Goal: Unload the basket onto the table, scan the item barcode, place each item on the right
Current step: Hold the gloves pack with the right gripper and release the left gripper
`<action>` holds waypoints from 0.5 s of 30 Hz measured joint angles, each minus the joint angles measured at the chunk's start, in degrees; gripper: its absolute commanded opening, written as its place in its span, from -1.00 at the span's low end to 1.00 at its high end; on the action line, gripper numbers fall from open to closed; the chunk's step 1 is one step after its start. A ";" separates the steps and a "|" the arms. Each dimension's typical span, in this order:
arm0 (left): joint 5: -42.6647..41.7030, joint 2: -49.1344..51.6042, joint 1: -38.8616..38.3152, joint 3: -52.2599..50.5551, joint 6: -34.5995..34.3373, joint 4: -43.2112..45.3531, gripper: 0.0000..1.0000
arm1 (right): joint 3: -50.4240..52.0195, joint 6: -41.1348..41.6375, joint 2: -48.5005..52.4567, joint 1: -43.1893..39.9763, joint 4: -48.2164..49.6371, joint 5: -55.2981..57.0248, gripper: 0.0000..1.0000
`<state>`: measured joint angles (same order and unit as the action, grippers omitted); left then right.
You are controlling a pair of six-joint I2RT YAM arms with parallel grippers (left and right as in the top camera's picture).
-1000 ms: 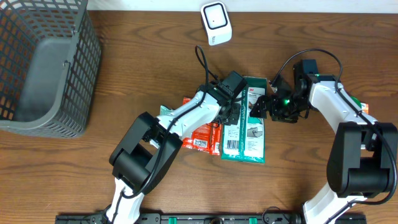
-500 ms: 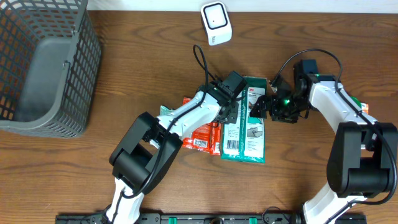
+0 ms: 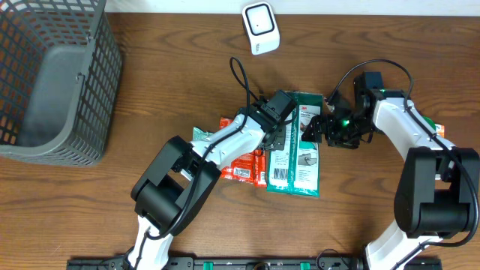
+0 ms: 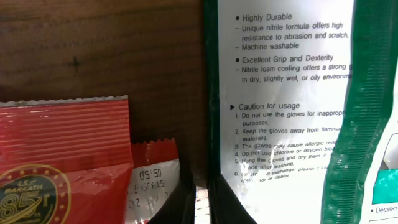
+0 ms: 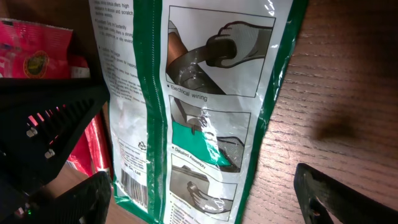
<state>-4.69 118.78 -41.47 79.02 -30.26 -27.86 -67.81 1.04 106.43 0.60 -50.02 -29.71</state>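
The item is a green-and-white glove package [image 3: 300, 154] lying flat in the middle of the table, its barcode [image 3: 280, 175] near the lower left corner. The right wrist view shows that barcode [image 5: 132, 184] too. My left gripper [image 3: 283, 138] is shut, its tips [image 4: 202, 208] down at the package's left edge [image 4: 214, 124], beside a red snack bag [image 4: 62, 162]. Whether it pinches the edge I cannot tell. My right gripper [image 3: 314, 129] hangs open over the package [image 5: 211, 93], one finger on each side [image 5: 211, 199]. The white scanner [image 3: 260, 28] stands at the back.
Red snack bags [image 3: 244, 161] lie beside the package's left side. A grey mesh basket [image 3: 52, 82] fills the far left. Another green packet [image 3: 429, 124] shows from under the right arm. Both grippers are close together over the package.
The left arm and its cable have shifted very slightly. The right arm and the package have not moved.
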 measured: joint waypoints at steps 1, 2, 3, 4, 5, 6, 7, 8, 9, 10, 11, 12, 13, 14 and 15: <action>-0.50 0.00 0.02 0.00 -0.07 0.02 -0.77 | 0.00 0.00 0.00 0.00 0.00 -0.02 0.79; -0.96 0.00 0.09 0.00 -0.17 0.02 -0.77 | 0.00 0.00 0.00 0.00 0.00 -0.02 0.79; -1.53 0.00 0.15 -0.02 -0.24 0.04 -0.77 | 0.00 0.00 0.00 0.00 -0.02 0.00 0.79; -2.34 0.00 0.20 -0.04 -0.42 0.04 -0.77 | 0.00 0.00 0.00 0.00 -0.07 0.00 0.79; -3.19 0.00 0.17 -0.04 -0.48 0.02 -0.76 | 0.02 0.00 0.00 0.00 -0.15 -0.02 0.79; -3.91 0.00 0.13 -0.04 -0.63 0.02 -0.77 | 0.02 0.11 0.00 0.00 -0.48 0.00 0.79; -4.68 0.00 0.11 -0.11 -0.85 0.04 -0.77 | 0.02 0.35 0.00 0.00 -1.11 0.00 0.79; -5.25 0.00 0.11 -0.15 -0.87 0.02 -0.77 | 0.04 0.50 0.00 0.00 -1.60 0.00 0.79; -5.70 0.00 0.11 -0.20 -0.94 0.02 -0.78 | 0.11 0.79 0.00 0.00 -1.86 0.00 0.79; -5.95 0.00 0.11 -0.20 -1.05 0.04 -0.76 | 0.24 0.90 0.00 0.00 -1.79 0.00 0.78; -6.16 0.00 0.13 -0.20 -1.05 0.07 -0.77 | 0.48 1.07 0.00 0.00 -1.46 0.00 0.78; -6.40 0.00 0.13 -0.22 -1.07 0.11 -0.77 | 0.85 1.14 0.00 0.00 -1.01 -0.02 0.78; -6.62 0.00 0.11 -0.26 -1.07 0.22 -0.77 | 1.40 1.29 0.00 0.00 -0.26 -0.02 0.77; -6.93 0.00 0.11 -0.31 -1.07 0.33 -0.77 | 1.97 1.36 0.00 0.00 0.48 0.00 0.77; -7.06 0.00 0.11 -0.33 -1.07 0.42 -0.77 | 2.86 1.49 0.00 0.00 1.75 0.00 0.75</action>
<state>-11.75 118.78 -41.36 78.70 -31.33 -27.44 -64.95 2.52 106.43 0.60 -48.27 -29.71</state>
